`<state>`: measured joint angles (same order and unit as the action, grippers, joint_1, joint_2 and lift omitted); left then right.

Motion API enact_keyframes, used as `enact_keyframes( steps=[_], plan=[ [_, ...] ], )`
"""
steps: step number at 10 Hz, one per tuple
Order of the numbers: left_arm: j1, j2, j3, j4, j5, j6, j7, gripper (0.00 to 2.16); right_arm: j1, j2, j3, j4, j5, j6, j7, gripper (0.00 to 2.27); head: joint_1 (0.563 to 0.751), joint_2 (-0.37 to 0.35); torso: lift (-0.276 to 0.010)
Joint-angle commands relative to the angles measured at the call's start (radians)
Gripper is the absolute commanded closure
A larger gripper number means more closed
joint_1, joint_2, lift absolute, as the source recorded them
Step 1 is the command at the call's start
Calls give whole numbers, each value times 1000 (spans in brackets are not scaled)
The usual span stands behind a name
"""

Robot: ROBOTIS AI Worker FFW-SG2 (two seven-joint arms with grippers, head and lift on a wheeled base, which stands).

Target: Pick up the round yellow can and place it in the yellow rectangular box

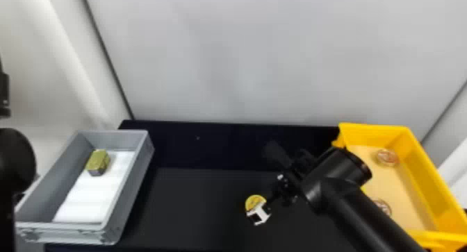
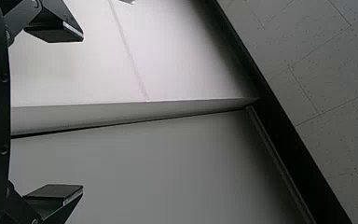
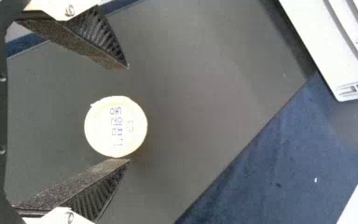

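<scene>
The round yellow can (image 1: 254, 200) lies on the black table, right of centre, beside my right gripper (image 1: 267, 200). In the right wrist view the can (image 3: 115, 127) is between the parted fingers of my right gripper (image 3: 128, 114), its edge close to one fingertip and a wider gap to the other; whether it touches, I cannot tell. At the far right stands the yellow rectangular box (image 1: 418, 164), partly behind my right arm. My left arm (image 1: 12, 164) is idle at the left edge, and its gripper (image 2: 82, 111) is open in the left wrist view with nothing between its fingers.
On the left stands a grey box (image 1: 130, 185) with a white liner and a yellow-green block (image 1: 98, 162) inside. Two round reddish tins, one (image 1: 387, 157) toward the back, lie in the yellow box. A pale wall (image 1: 243, 60) rises behind the table (image 1: 194, 202).
</scene>
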<state>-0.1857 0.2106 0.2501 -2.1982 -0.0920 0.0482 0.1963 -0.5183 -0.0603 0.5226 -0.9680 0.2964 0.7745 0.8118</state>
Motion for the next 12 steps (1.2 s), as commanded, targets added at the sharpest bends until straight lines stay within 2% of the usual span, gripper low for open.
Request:
enact_keyframes(
  steps=[1,12],
  plan=[
    [0,-5,-3,0,0,-2,0,131,6,-4,2,15,0,-23,2,53,694,54,-3],
    [-1,-14,-17,2,0,-4,-5,131,4,-18,42,89,17,-119,-17,113,694,54,-3]
  ],
)
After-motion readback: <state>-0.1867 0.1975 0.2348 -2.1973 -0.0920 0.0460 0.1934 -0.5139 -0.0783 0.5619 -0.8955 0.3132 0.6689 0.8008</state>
